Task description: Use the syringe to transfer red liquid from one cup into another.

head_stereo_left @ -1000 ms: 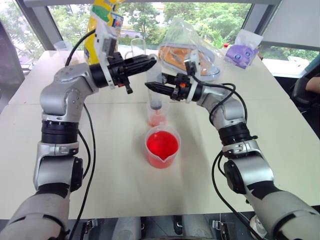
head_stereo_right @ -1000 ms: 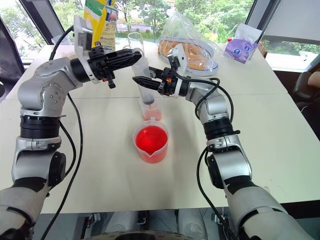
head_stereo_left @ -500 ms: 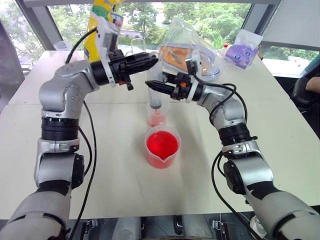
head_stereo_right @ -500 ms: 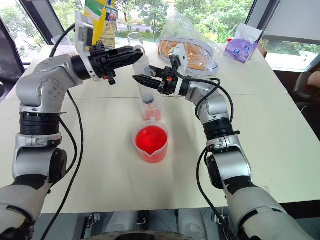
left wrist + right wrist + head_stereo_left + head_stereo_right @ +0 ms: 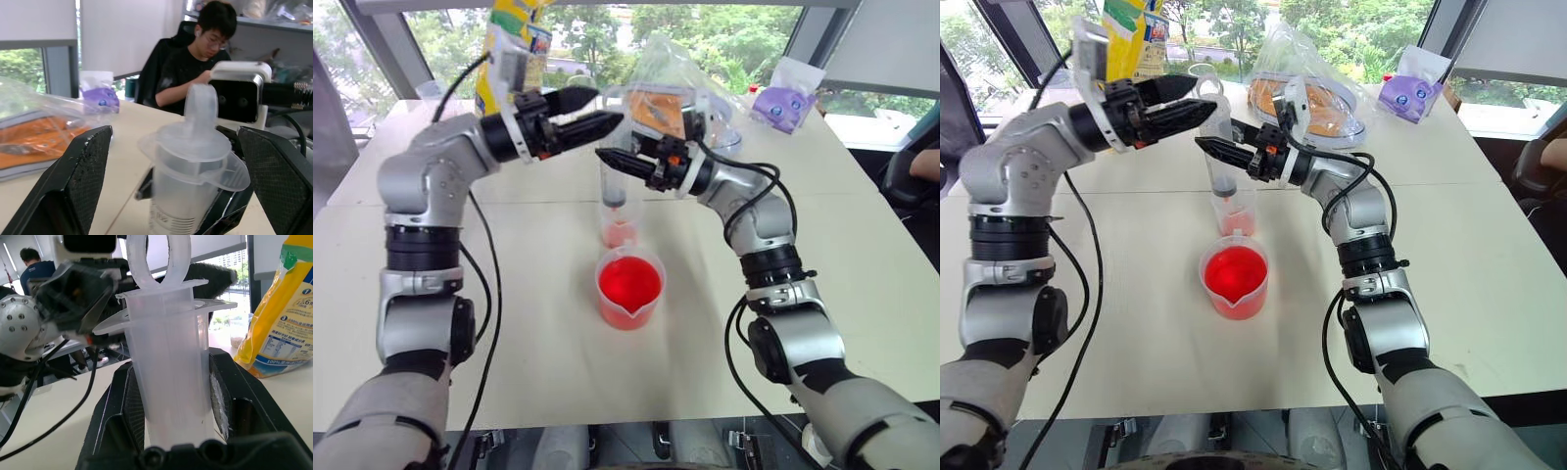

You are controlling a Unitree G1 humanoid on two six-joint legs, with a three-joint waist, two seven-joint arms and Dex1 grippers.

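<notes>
The syringe [image 5: 615, 184] stands upright with its tip down in the slim clear cup [image 5: 620, 231], which holds a little red liquid [image 5: 620, 235]. My right gripper [image 5: 609, 157] is shut on the syringe barrel [image 5: 171, 367], one finger [image 5: 128, 406] on each side. My left gripper [image 5: 597, 110] is open at the top of the syringe, its fingers [image 5: 83, 181] standing apart on either side of the plunger head [image 5: 200, 105] without touching it. In front of the slim cup sits the wide spouted cup [image 5: 629, 290], filled with bright red liquid [image 5: 629, 281].
At the back of the white table [image 5: 862, 255] are a yellow bag [image 5: 514, 39], a clear plastic bag with orange contents [image 5: 690, 103] and a purple packet [image 5: 783, 103]. A person [image 5: 210, 49] sits beyond the table.
My left gripper has opened from shut and lifted a little up and to the left at the syringe's top. The right gripper and the syringe have risen a little.
</notes>
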